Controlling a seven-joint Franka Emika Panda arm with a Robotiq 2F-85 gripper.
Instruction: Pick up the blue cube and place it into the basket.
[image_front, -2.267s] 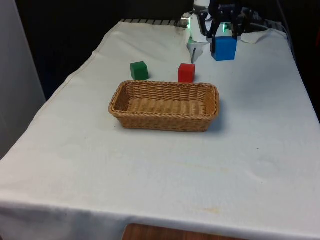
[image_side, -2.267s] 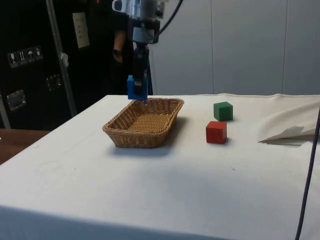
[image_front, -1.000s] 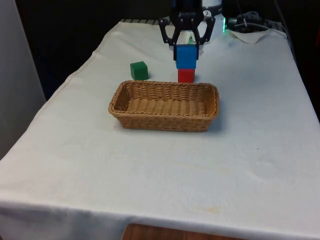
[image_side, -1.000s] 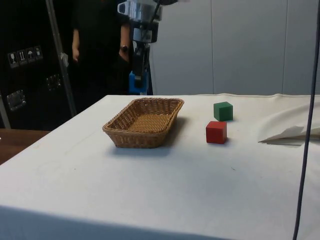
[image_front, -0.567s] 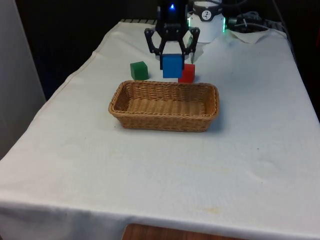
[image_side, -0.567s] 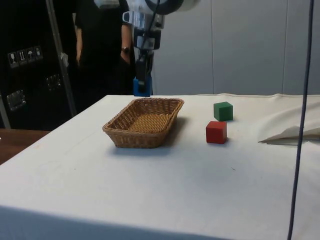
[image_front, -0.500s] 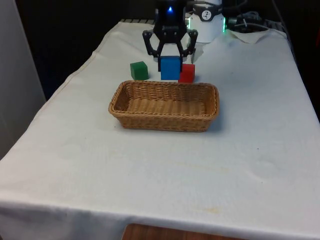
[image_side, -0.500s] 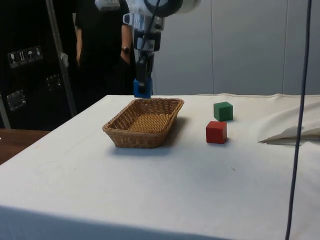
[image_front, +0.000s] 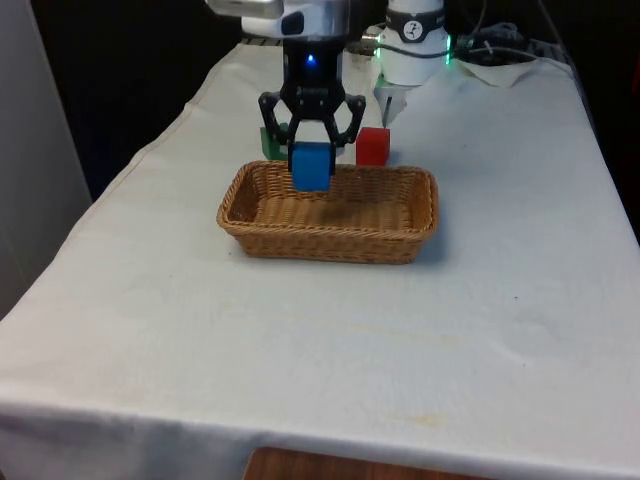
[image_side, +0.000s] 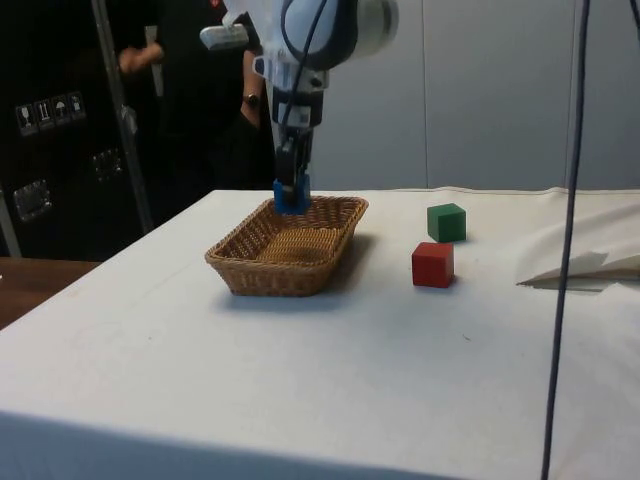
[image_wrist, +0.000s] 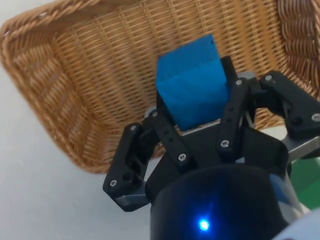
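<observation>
The blue cube (image_front: 311, 165) hangs just above the wicker basket (image_front: 405, 240), over its half toward the front view's left. My gripper (image_front: 311, 162) is shut on the cube. From the side, the blue cube (image_side: 291, 195) sits at rim height over the basket (image_side: 270, 275), held by the gripper (image_side: 292, 192). Through the wrist camera, the blue cube (image_wrist: 192, 87) is clamped between the black fingers (image_wrist: 235, 107), with the basket floor (image_wrist: 105, 65) right beneath it.
A red cube (image_front: 373, 145) and a green cube (image_front: 268, 140) stand on the white cloth just behind the basket; the green one is partly hidden by the gripper. A person (image_side: 195, 90) stands behind the table in the side view.
The gripper has carried the blue cube from higher up near the basket's right end toward the front view's left and down, so that it now hangs over the basket's inside.
</observation>
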